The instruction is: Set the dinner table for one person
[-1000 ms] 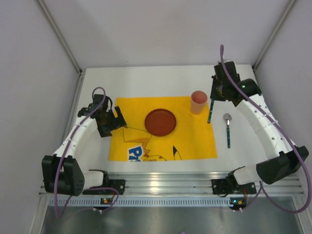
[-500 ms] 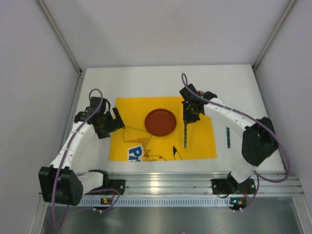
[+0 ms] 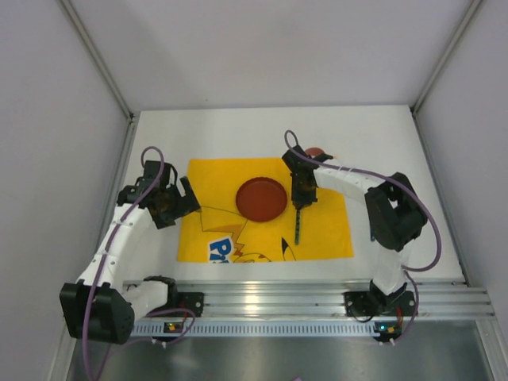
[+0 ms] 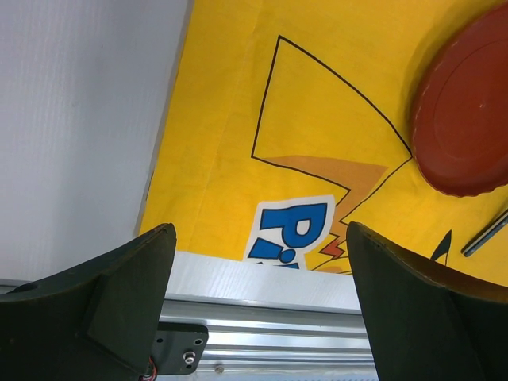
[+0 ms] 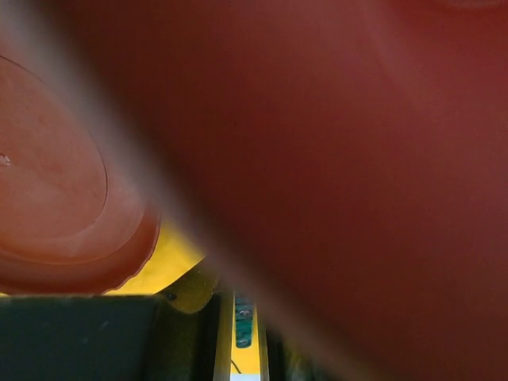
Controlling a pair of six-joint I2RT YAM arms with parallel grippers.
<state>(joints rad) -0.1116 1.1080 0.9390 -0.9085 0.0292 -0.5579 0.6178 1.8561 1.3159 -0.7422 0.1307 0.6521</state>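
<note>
The white table spans the whole work area, with its ribbed rail along the near edge by the arm bases. A yellow placemat lies midway along that edge and carries a red plate. A cup peeks out behind the right arm, near the mat's far right corner.

The right end effector pinches a dark utensil just right of the plate. The utensil's long axis runs far to near, its free end toward the rail. Mat and table lie straight below it, so the right arm is the nearer one. Whether the utensil touches the mat I cannot tell.

The left end effector is spread wide and empty over the mat's left edge.
</note>
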